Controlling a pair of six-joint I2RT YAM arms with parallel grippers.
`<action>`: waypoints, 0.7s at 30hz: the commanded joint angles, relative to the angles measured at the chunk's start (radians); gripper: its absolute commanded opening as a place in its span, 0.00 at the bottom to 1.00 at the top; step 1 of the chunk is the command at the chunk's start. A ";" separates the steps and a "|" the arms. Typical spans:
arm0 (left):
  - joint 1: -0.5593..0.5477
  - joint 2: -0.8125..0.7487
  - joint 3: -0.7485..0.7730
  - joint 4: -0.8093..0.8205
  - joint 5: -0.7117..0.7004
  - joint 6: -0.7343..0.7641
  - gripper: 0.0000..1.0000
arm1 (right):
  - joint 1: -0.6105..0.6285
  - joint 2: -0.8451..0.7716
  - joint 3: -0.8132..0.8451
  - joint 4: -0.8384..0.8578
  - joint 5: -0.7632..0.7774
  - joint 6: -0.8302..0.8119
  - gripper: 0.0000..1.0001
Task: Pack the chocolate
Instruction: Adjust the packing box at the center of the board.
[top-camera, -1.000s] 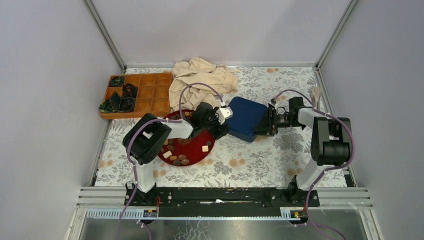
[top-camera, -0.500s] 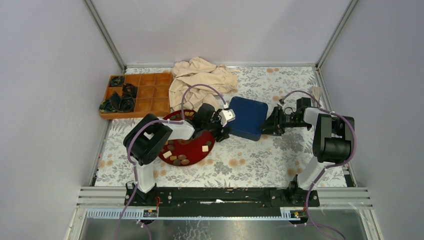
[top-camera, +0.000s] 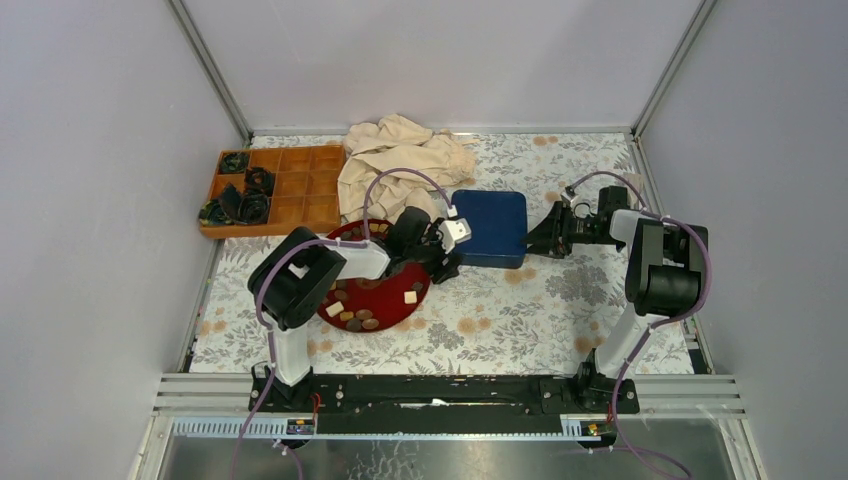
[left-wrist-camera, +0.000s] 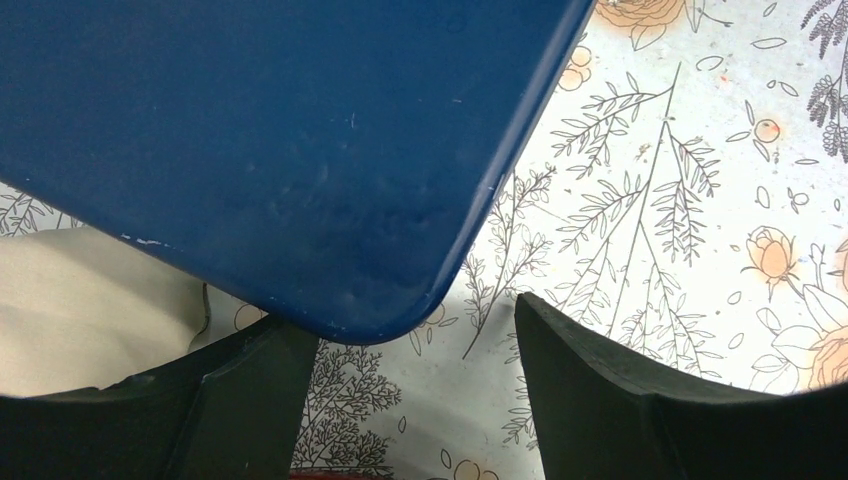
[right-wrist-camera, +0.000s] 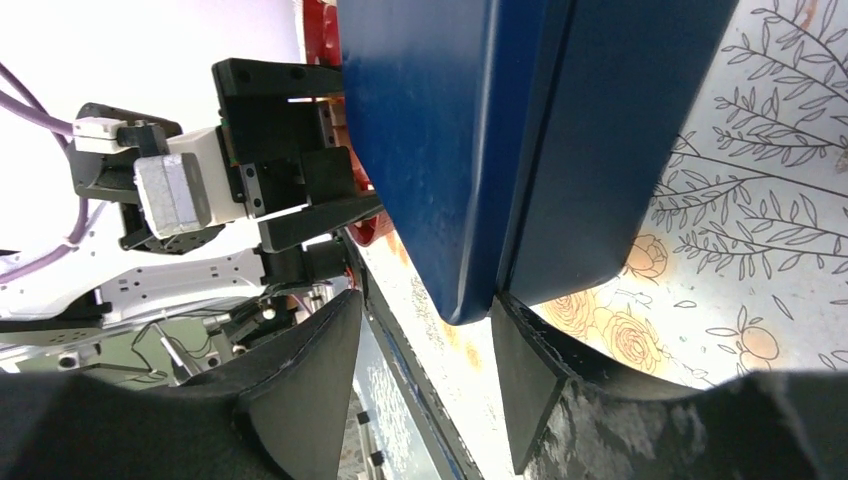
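The chocolate (top-camera: 356, 318) lies as several small brown and cream pieces on a red plate (top-camera: 392, 305), partly hidden under my left arm. A shut blue box (top-camera: 490, 228) lies flat to the plate's right. My left gripper (top-camera: 452, 266) is open at the box's near left corner. In the left wrist view its gripper (left-wrist-camera: 415, 345) holds nothing, and the blue box (left-wrist-camera: 250, 140) reaches just over the left finger. My right gripper (top-camera: 533, 240) is open at the box's right side. In the right wrist view the blue box (right-wrist-camera: 450, 150) has its corner between the fingertips (right-wrist-camera: 530, 370), with a gap on one side.
An orange compartment tray (top-camera: 300, 185) with dark paper cups (top-camera: 240, 200) stands at the back left. A crumpled beige cloth (top-camera: 400, 155) lies behind the plate and box. Grey walls close in the floral table on three sides.
The blue box has turned from skewed to square with the table and shifted slightly back. My right arm has drawn back to the right, its jaws slightly wider. The left arm barely moved.
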 joint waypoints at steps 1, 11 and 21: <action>-0.031 0.033 0.055 0.079 0.121 -0.012 0.76 | 0.020 0.017 -0.009 0.064 -0.119 0.067 0.57; -0.037 0.051 0.068 0.087 0.121 -0.026 0.76 | 0.019 -0.074 -0.081 0.139 -0.255 0.137 0.55; -0.034 0.012 0.025 0.067 0.119 -0.003 0.76 | -0.041 -0.010 0.014 -0.456 -0.105 -0.450 0.48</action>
